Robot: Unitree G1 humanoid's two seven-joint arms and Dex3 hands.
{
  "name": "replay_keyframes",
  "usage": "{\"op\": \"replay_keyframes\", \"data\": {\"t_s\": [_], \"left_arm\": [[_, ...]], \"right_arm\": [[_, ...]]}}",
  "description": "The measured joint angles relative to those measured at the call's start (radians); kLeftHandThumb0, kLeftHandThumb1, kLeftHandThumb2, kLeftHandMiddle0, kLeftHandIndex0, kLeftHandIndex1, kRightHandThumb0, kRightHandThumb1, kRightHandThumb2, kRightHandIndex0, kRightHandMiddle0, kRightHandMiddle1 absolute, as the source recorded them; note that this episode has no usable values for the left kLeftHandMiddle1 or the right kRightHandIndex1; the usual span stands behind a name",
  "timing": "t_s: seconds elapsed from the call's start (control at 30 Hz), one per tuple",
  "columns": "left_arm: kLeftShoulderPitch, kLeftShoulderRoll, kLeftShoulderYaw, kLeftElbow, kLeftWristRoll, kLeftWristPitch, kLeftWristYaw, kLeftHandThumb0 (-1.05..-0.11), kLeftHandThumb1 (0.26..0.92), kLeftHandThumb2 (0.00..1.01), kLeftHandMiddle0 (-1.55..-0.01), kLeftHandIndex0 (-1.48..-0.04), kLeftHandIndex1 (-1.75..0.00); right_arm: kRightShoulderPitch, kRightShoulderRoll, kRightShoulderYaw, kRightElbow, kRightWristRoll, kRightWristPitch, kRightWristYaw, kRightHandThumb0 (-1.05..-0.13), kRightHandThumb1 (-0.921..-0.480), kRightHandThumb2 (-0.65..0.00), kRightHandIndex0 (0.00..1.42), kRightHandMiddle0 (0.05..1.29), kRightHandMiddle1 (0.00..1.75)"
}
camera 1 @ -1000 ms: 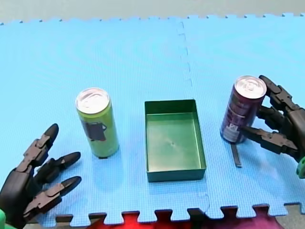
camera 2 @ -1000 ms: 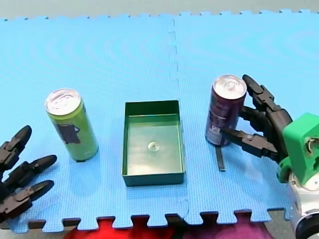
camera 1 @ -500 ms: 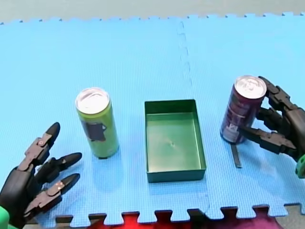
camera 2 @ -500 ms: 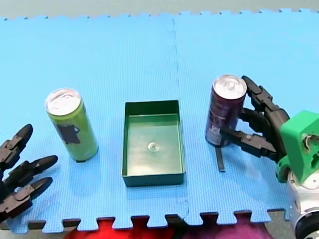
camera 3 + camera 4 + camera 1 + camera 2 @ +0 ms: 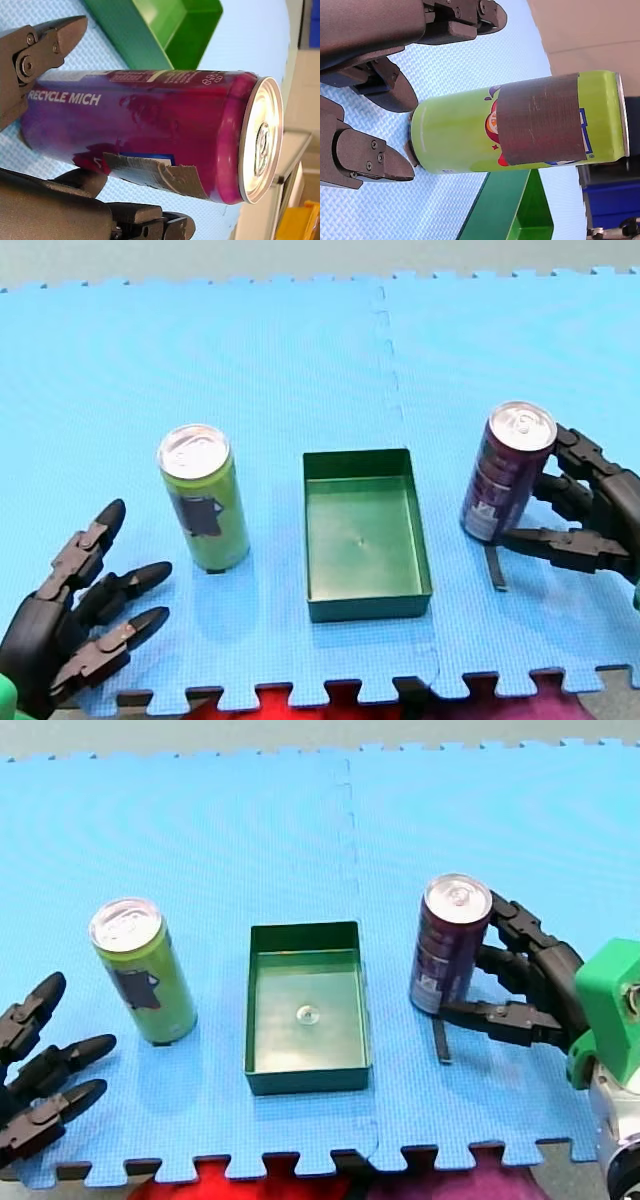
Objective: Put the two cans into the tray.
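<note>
Blue foam mat (image 5: 300,350). Green tray (image 5: 421,545) at centre, no can inside. Green can (image 5: 205,500) upright left of it, untouched; left hand (image 5: 75,610) near the front-left edge, holding nothing. Purple can (image 5: 505,475) right of tray, right hand (image 5: 585,515) curled around it. Neither can placed yet.

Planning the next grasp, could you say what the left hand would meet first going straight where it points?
Probably the green can, upright on the mat just beyond the open left hand; depth is uncertain.
</note>
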Motion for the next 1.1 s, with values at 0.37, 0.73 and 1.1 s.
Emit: {"op": "replay_keyframes", "data": {"t_s": [0.37,0.73,1.1], "left_arm": [[-0.013,0.0,0.003,0.029,-0.007,-0.008,-0.008,-1.048,0.916,0.03,-0.45,-0.14,0.0],[-0.013,0.0,0.001,0.022,-0.007,-0.008,-0.008,-1.048,0.919,0.02,-0.45,-0.14,0.0],[0.003,0.0,-0.003,-0.023,-0.012,0.036,-0.006,-1.048,0.919,0.01,-0.45,-0.14,0.0]], "right_arm": [[-0.001,-0.001,-0.003,0.0,0.001,0.008,0.003,-0.821,-0.56,0.0,0.19,0.11,0.0],[-0.004,0.001,-0.009,0.003,0.001,0.008,0.0,-0.819,-0.563,-0.001,0.2,0.12,0.0],[-0.021,0.018,0.002,0.012,-0.024,0.003,-0.075,-0.766,-0.555,0.0,0.2,0.12,0.0]]}}
